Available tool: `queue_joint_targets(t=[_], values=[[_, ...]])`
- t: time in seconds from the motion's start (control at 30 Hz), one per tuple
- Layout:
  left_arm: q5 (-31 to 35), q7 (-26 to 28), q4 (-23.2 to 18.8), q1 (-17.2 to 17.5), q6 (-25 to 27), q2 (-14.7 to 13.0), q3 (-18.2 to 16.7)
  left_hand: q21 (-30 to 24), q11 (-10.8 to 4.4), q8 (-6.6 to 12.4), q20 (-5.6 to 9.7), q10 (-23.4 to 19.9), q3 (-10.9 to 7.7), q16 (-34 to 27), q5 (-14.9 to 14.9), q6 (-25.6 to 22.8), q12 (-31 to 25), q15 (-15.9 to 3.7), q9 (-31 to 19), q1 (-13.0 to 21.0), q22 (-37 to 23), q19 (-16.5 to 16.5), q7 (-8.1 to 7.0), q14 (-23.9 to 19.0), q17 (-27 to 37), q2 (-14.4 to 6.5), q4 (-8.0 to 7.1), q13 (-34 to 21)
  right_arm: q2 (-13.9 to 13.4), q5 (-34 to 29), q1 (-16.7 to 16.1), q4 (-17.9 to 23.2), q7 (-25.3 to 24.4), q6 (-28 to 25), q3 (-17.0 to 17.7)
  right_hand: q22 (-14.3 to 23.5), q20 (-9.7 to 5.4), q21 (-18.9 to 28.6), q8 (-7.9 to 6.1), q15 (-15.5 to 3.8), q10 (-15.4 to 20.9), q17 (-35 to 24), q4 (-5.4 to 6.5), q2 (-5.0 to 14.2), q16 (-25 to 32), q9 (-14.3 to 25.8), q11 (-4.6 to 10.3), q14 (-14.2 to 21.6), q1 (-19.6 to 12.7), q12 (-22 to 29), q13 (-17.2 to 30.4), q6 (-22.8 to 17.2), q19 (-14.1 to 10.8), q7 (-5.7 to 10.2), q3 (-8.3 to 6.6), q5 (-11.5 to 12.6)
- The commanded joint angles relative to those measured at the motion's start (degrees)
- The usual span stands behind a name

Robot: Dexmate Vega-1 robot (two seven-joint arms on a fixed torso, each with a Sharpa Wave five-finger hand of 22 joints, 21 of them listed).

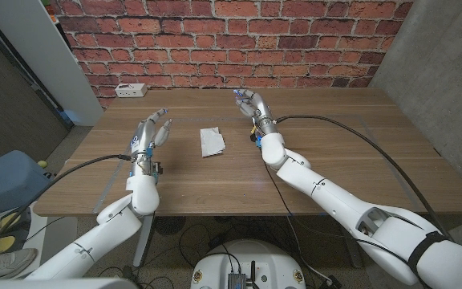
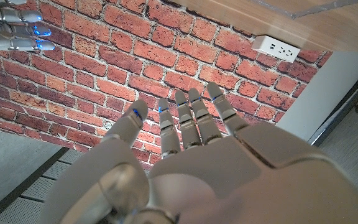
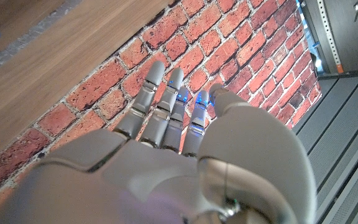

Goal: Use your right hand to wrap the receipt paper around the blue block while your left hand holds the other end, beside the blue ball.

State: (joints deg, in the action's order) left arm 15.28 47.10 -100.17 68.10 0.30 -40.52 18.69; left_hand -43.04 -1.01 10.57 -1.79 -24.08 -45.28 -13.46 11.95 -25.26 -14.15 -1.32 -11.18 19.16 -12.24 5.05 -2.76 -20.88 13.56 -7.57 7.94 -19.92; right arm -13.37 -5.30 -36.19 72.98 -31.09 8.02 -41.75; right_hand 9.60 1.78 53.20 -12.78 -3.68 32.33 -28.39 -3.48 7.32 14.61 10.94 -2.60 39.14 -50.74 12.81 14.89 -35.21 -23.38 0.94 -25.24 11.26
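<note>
The left hand (image 1: 147,134) hovers over the tabletop (image 1: 215,181) with fingers spread, holding nothing; the right hand (image 1: 253,105) likewise; the folded receipt paper (image 1: 212,141) lies between them, touching neither.

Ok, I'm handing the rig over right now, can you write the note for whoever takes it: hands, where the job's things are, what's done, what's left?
Left hand: raised over the table, fingers apart, holding nothing.
Right hand: raised, fingers apart, holding nothing.
Small white folded receipt paper: lies on the brown wooden table between the hands, untouched.
Small blue thing by the right wrist: too small to tell if block or ball.
Done: nothing visible.
Left: hold the paper's end with the left hand, wrap with the right.
</note>
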Motion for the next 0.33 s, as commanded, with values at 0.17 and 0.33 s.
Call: queue_joint_targets(t=[0.17,0.33], values=[[-6.7,-6.9,6.0,-2.8,-8.2,-0.8,-1.7,-0.1,0.23,0.07,-0.48,0.5,0.51,0.5,-0.3,0.5,0.4,-0.15,0.0,-0.8,0.0,0.1,0.13,0.6,0.0,-0.2,-0.52,0.3,0.7,3.0,-4.6,2.9,-9.2,-0.5,5.5,-0.1,1.85,-1.7,0.07,-0.05,0.5,1.3,-0.58,-0.31,-1.5,0.0,-1.01,-2.5,1.2,-0.4,-0.4,-1.5,2.3,-0.44,-1.3,0.7],[-7.8,-7.9,7.9,-4.6,-8.8,0.3,-1.2,-0.1,0.22,0.01,-0.74,0.6,0.74,0.6,-0.4,0.8,0.6,-0.14,0.1,-1.2,0.1,0.0,0.22,0.9,-0.1,-0.6,-0.97,0.6,0.2,2.7,-6.8,7.3,-12.1,-1.8,6.9,-0.1,3.43,-2.4,0.34,-0.13,0.4,1.8,-0.29,0.39,-1.4,0.0,-0.72,-2.3,2.1,-0.6,-0.6,-1.7,2.7,-0.52,-1.73,0.7]])
